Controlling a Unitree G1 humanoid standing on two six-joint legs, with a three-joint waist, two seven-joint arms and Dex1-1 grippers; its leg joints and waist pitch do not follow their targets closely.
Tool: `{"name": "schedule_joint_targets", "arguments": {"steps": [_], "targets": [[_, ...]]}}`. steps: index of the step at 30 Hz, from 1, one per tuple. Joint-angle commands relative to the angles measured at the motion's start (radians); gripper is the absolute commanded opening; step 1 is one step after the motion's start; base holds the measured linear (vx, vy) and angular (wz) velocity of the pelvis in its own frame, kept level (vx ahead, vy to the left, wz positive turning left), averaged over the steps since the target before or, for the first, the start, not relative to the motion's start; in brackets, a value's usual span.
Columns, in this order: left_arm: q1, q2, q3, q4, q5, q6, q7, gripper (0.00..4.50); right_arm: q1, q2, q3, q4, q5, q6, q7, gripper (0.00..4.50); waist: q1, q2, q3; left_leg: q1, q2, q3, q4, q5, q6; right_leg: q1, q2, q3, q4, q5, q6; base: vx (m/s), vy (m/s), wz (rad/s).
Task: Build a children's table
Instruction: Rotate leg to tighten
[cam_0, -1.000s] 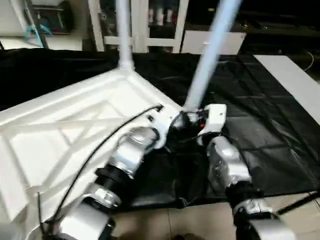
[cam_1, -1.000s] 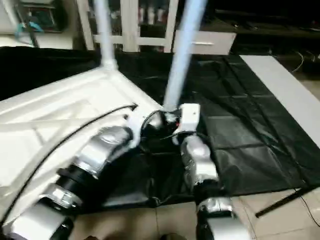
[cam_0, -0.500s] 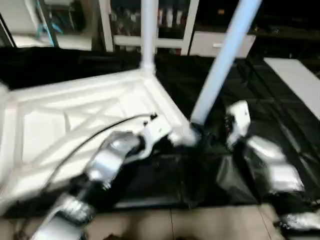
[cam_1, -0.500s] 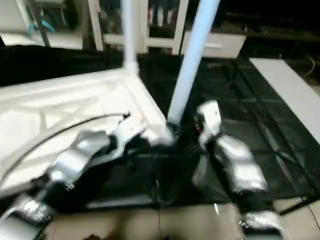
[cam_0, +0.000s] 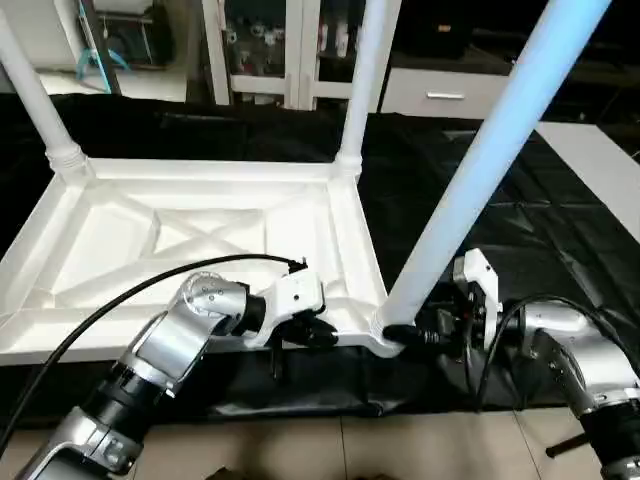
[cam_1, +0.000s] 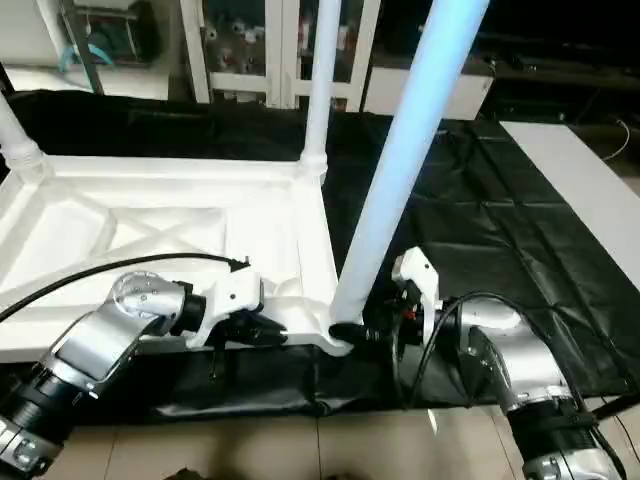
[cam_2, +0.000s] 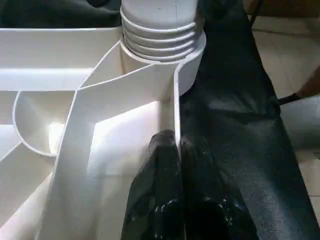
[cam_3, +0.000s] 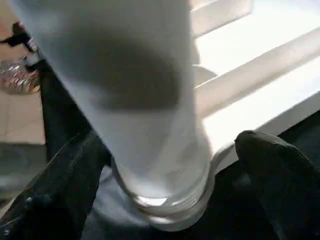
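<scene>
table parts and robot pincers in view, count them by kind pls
tabletop: 1
legs standing in corner sockets, far left, far right, near right: 3
pincers, left pincer, right pincer: 2
total: 6

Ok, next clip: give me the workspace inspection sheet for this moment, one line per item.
Surface: black sheet over a table on a tiled floor.
Job's things: tabletop upside down, ribbed side up; three legs seen standing in corner sockets, the near leg leaning.
Clutter: nothing seen.
Grippers: left claw shut, pinching the tabletop's near rim; right claw open, its fingers either side of the near leg's base, not clamped.
Cables: black cable looping over the left forearm; another at the right wrist.
Surroundings: white cabinet frames and a drawer unit behind.
</scene>
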Motion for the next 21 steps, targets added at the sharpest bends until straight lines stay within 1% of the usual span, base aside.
{"name": "schedule_joint_targets", "arguments": {"steps": [1, 2, 4, 7, 8, 9, 13, 14, 15, 17, 19, 21], "targets": [[0.016, 0.001, -0.052, 0.0, 0.005, 0.009, -0.029, 0.0, -0.019, -0.016, 0.009, 0.0, -0.016, -0.022, 0.024, 4.43, -0.001, -0.005, -0.062, 0.004, 0.026, -0.002, -0.078, -0.281, 0.038, 0.053, -0.035, 0.045, -0.082, -0.359, -0.168, 0.0, 0.0, 0.0], [0.015, 0.0, -0.052, 0.001, 0.006, 0.009, -0.028, 0.0, -0.02, -0.017, 0.014, 0.006, -0.023, -0.031, 0.03, 4.43, -0.001, -0.005, -0.062, 0.002, 0.026, -0.002, -0.077, -0.279, 0.037, 0.055, -0.036, 0.045, -0.081, -0.355, -0.169, 0.0, 0.0, 0.0], [0.013, -0.003, -0.051, 0.004, 0.012, 0.009, -0.024, 0.0, -0.022, -0.012, 0.021, 0.017, -0.03, -0.043, 0.028, 4.16, -0.001, -0.005, -0.063, 0.003, 0.026, -0.002, -0.077, -0.274, 0.039, 0.055, -0.035, 0.045, -0.08, -0.347, -0.172, 0.0, 0.0, 0.0], [0.012, -0.005, -0.049, 0.007, 0.016, 0.008, -0.021, 0.0, -0.024, -0.004, 0.02, 0.023, -0.029, -0.048, 0.016, 4.05, -0.001, -0.005, -0.063, 0.004, 0.026, -0.002, -0.077, -0.275, 0.039, 0.055, -0.036, 0.045, -0.08, -0.347, -0.175, 0.0, 0.0, 0.0], [0.012, -0.005, -0.049, 0.007, 0.016, 0.009, -0.021, 0.0, -0.025, -0.001, 0.02, 0.025, -0.03, -0.049, 0.016, 3.94, -0.001, -0.004, -0.063, 0.005, 0.026, -0.002, -0.077, -0.278, 0.038, 0.056, -0.036, 0.045, -0.081, -0.352, -0.175, 0.0, 0.0, 0.0], [0.011, -0.005, -0.049, 0.008, 0.016, 0.009, -0.021, 0.0, -0.026, 0.006, 0.021, 0.027, -0.033, -0.052, 0.014, 3.72, -0.002, -0.006, -0.063, 0.004, 0.025, -0.002, -0.076, -0.28, 0.038, 0.056, -0.035, 0.044, -0.082, -0.357, -0.173, 0.0, 0.0, 0.0], [0.009, -0.004, -0.051, 0.01, 0.016, 0.009, -0.019, 0.0, -0.024, 0.019, 0.024, 0.03, -0.039, -0.059, 0.014, 3.56, -0.002, -0.004, -0.063, 0.005, 0.026, -0.004, -0.077, -0.28, 0.036, 0.056, -0.036, 0.044, -0.081, -0.358, -0.172, 0.0, 0.0, 0.0], [0.009, -0.003, -0.051, 0.01, 0.016, 0.009, -0.019, 0.0, -0.024, 0.021, 0.024, 0.032, -0.039, -0.061, 0.015, 3.31, -0.001, -0.003, -0.063, 0.005, 0.027, -0.004, -0.077, -0.28, 0.034, 0.056, -0.036, 0.044, -0.081, -0.354, -0.173, 0.0, 0.0, 0.0], [0.009, -0.003, -0.051, 0.01, 0.017, 0.009, -0.019, 0.0, -0.025, 0.023, 0.023, 0.036, -0.04, -0.066, 0.017, 3.22, -0.001, -0.004, -0.064, 0.006, 0.027, -0.003, -0.077, -0.277, 0.034, 0.056, -0.035, 0.045, -0.08, -0.344, -0.177, 0.0, 0.0, 0.0], [0.009, -0.003, -0.052, 0.011, 0.017, 0.009, -0.02, 0.0, -0.025, 0.023, 0.023, 0.04, -0.04, -0.068, 0.019, 3.11, -0.001, -0.003, -0.063, 0.006, 0.027, -0.003, -0.078, -0.281, 0.035, 0.056, -0.035, 0.045, -0.08, -0.342, -0.181, 0.0, 0.0, 0.0], [0.009, -0.003, -0.053, 0.011, 0.019, 0.01, -0.022, 0.0, -0.026, 0.021, 0.025, 0.046, -0.041, -0.072, 0.024, 2.89, -0.001, -0.003, -0.063, 0.007, 0.027, -0.004, -0.078, -0.288, 0.033, 0.057, -0.036, 0.044, -0.081, -0.356, -0.177, 0.0, 0.0, 0.0], [0.009, -0.002, -0.053, 0.011, 0.019, 0.011, -0.022, 0.0, -0.026, 0.021, 0.025, 0.047, -0.041, -0.073, 0.026, 2.79, -0.002, -0.003, -0.063, 0.006, 0.027, -0.004, -0.078, -0.286, 0.032, 0.058, -0.036, 0.044, -0.08, -0.356, -0.176, 0.0, 0.0, 0.0]]}}
